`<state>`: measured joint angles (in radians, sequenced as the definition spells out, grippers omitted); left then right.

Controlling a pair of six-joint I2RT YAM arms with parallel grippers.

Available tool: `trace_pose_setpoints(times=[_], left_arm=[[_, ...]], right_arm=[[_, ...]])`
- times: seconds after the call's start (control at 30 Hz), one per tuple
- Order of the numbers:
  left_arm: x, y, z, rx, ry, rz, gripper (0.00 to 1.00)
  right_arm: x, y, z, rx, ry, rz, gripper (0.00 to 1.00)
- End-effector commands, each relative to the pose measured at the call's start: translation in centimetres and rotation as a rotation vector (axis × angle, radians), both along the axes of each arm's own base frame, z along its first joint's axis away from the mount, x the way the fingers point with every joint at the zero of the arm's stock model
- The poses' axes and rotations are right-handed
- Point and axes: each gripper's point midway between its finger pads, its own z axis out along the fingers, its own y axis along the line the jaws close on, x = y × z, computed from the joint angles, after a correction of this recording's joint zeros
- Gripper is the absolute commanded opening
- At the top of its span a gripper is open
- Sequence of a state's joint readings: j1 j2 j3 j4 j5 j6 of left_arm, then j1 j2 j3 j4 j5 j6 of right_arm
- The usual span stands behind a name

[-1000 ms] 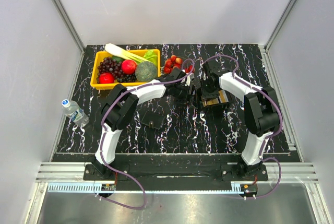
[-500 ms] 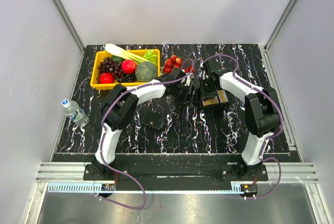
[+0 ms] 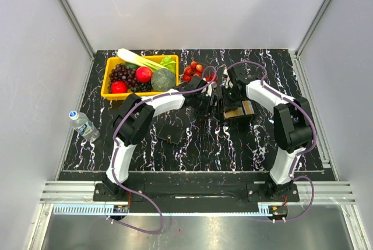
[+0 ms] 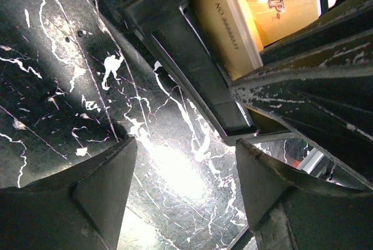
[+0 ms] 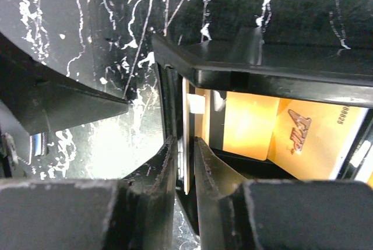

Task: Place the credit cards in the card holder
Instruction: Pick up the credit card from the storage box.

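The fingers of my right gripper (image 5: 185,145) stand very near to each other, with only a narrow slot between them. In this slot one credit card (image 5: 186,110) stands on its thin edge, upright, just inside the left wall of the black tray (image 5: 262,69). I cannot tell if the pads press the card or only stand close on both sides of it. To the right of this card, on the floor of the same tray, more credit cards (image 5: 303,139) lie flat, orange-gold with printed letters on them.

My left gripper (image 4: 186,151) has its fingers wide apart, and nothing is between them, only the black marbled table (image 4: 175,162) below. It hangs just beside the outer wall of the tray, at the same end as my right gripper, and a tan card and a gold card show over this wall.

The card holder (image 3: 171,134) lies closed and flat on the table beside my left forearm, nearer to my bases and apart from both grippers. A yellow basket (image 3: 116,94) with fruit and vegetables sits at the far left.
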<state>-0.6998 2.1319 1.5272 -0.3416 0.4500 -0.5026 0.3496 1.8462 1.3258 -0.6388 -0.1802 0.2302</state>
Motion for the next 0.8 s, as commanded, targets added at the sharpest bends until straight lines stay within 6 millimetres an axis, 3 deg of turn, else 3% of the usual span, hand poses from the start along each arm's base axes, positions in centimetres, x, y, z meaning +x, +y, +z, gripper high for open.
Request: trace_pose_setpoints(times=[0.0,0.13,0.43,0.77], left_arm=[[0.61,-0.37,2.16,-0.054,-0.047,-0.003,0.72],[0.66,-0.35,2.12,-0.055,-0.045,-0.002,0.72],[0.77,-0.29,2.06,-0.052,-0.045,0.003,0.72],[0.77,-0.25,1.93,-0.052,-0.041,0.003,0.72]], right_arm=[[0.76,1.23,1.23,0.092,-0.014,0.005,0.24],[0.98,1.30,1.60,0.118,-0.020,-0.009,0.23],[0.96,0.96,1.00,0.147,0.007,-0.027,0.12],[0.87,1.15,1.20,0.259,0.042,-0.035,0.19]])
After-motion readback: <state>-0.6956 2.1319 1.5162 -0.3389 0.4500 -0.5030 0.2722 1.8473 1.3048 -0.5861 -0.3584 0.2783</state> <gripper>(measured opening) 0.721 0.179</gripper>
